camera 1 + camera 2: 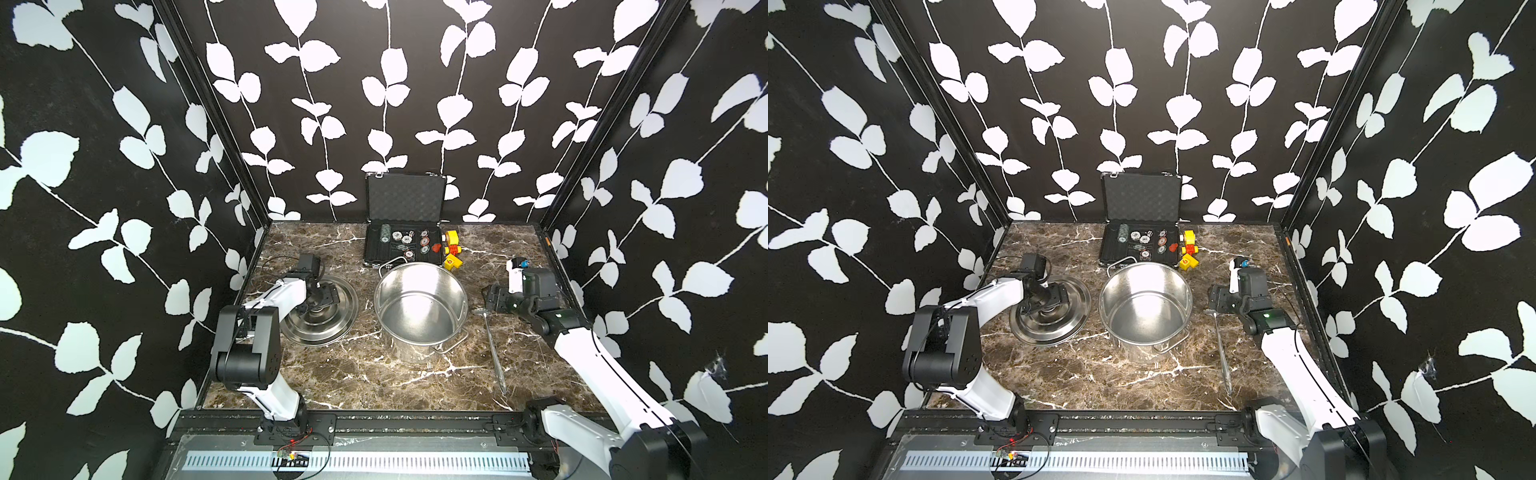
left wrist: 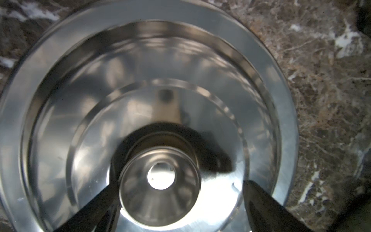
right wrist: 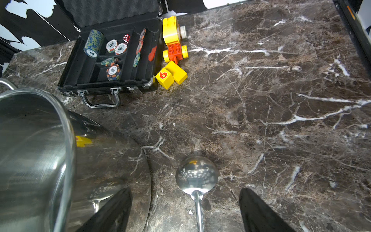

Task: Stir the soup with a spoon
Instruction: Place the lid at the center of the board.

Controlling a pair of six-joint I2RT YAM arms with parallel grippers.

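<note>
Step judged: grasping the spoon (image 3: 197,174). Right pincer (image 3: 184,189), parted, straddles its neck; lowering and closing seem due. Left pincer (image 2: 180,181), parted, flanks the lid knob (image 2: 160,198).

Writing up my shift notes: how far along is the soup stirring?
Done: lid off, lying beside the pot, left hand open over its knob. In hand: right hand open above the spoon, which lies on the table. Left: grasp, dip, stir.
</note>
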